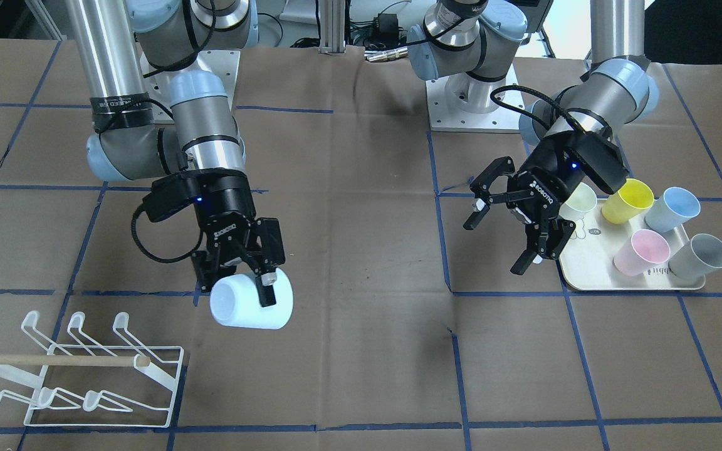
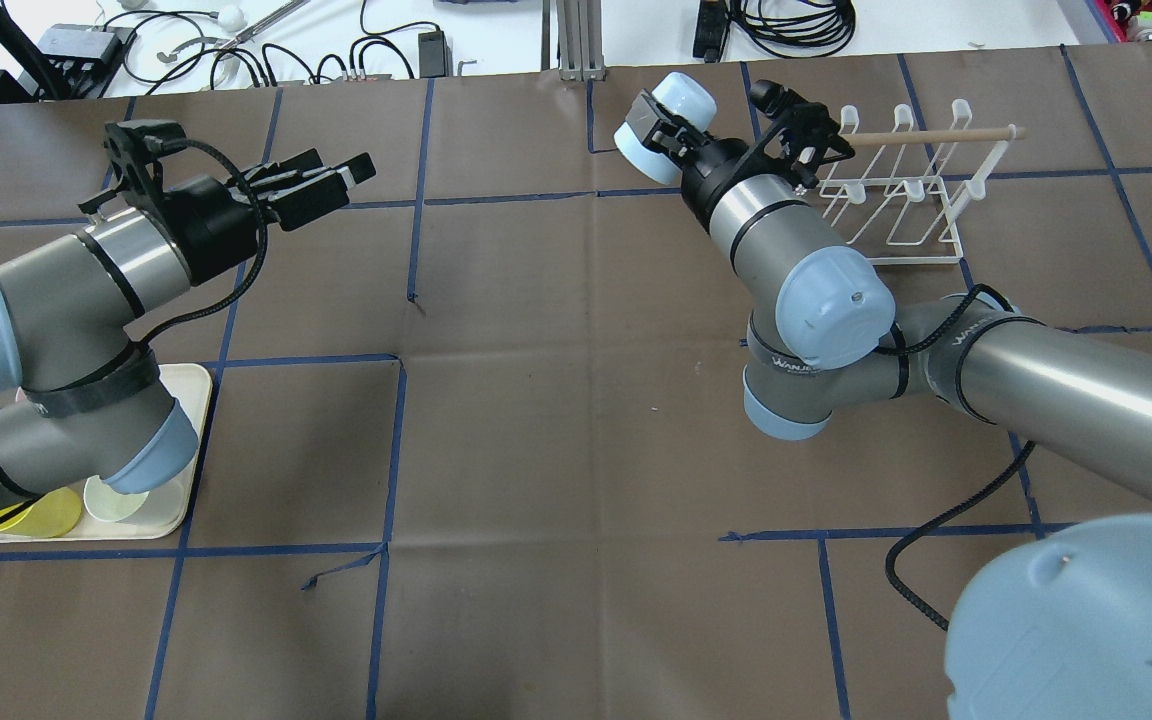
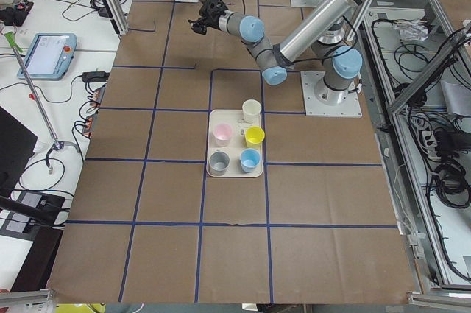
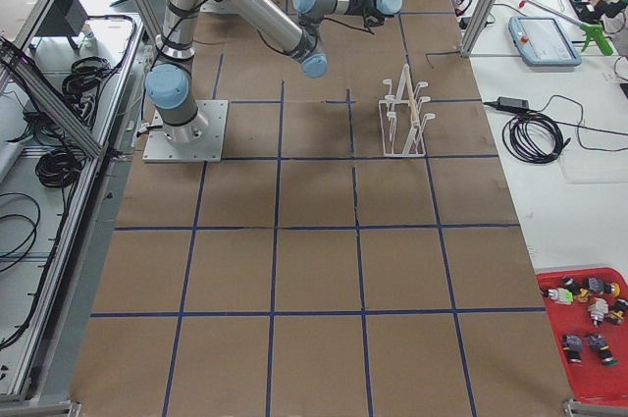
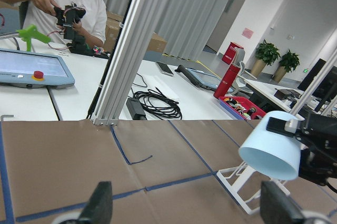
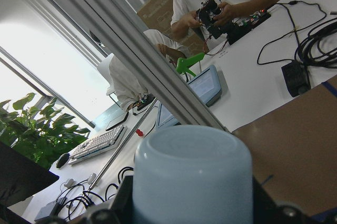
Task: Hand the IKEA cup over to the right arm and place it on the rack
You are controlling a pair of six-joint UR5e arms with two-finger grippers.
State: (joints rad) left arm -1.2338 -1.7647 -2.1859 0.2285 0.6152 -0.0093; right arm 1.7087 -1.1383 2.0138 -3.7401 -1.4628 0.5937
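Basically you're past the handover: the right gripper [image 1: 251, 282] pinches the pale blue cup [image 1: 245, 310] in the air near the rack [image 1: 54, 360]. The left gripper [image 1: 496, 244] hangs spread and empty beside the tray [image 1: 630, 286] (other cups [image 1: 642, 252] sit there). Only placing remains.

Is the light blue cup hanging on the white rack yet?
No, the right gripper holds the cup in the air, apart from the rack.

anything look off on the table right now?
Nothing serious. Right claw holds the pale blue cup near the rack; five cups stand upright on the tray; left claw open, empty. Only a loose blue tape end strays off the grid.
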